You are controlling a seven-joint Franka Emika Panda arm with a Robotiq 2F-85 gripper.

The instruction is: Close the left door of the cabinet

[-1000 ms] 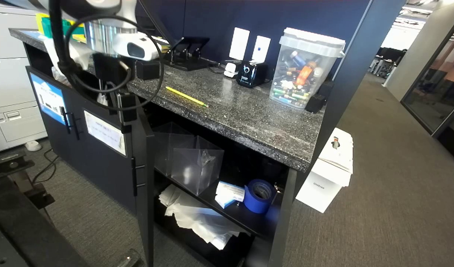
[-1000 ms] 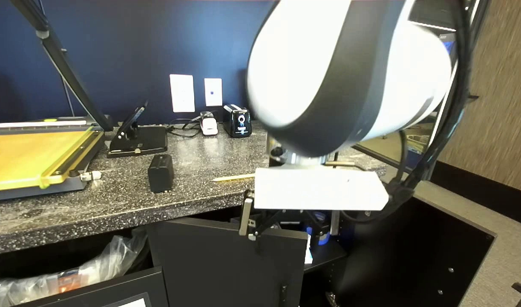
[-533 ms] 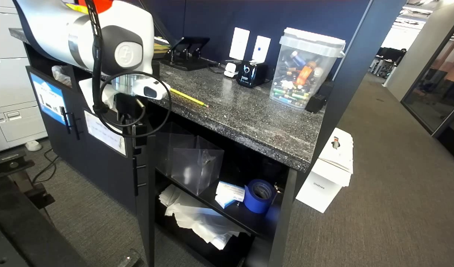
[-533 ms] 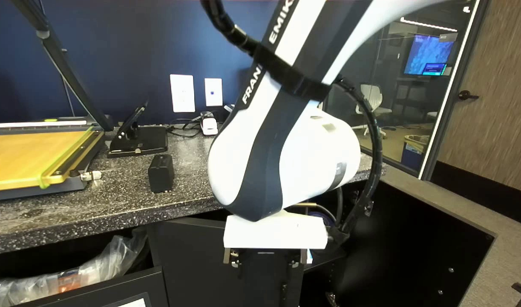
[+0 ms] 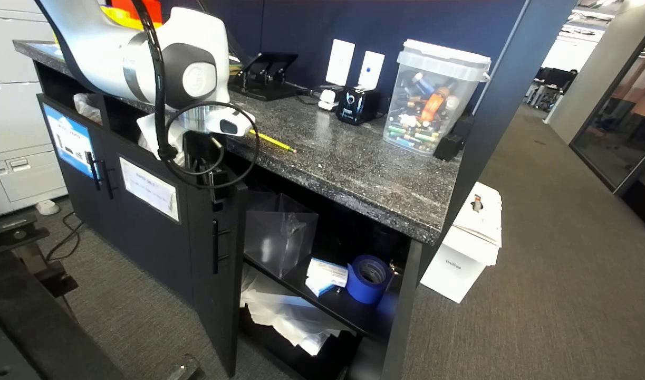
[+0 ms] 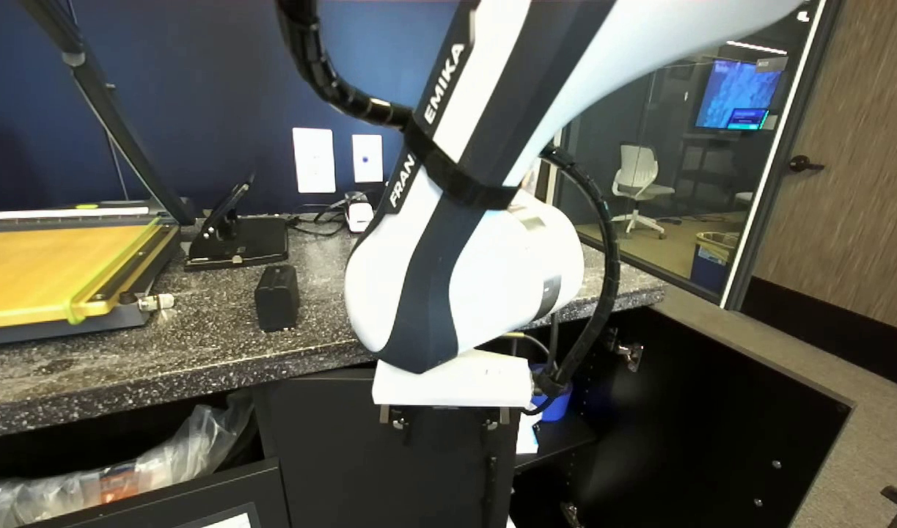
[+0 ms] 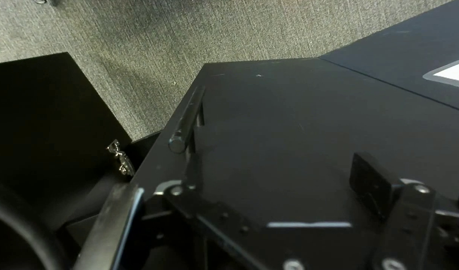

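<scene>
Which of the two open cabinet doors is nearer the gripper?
The left door: the gripper hangs close by its outer face. The right door stands farther off, inner side showing.

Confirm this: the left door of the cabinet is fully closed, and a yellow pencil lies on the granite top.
The left door is not closed: it stands partly open, as an exterior view shows, with the blue tape roll visible past its edge. The yellow pencil does lie on the granite top.

clear containers [image 5: 275, 240] partly behind left door [image 5: 219, 301], pencil [image 5: 273, 141] partly behind arm [image 5: 189, 57], white label [image 5: 149, 189] illegible
</scene>
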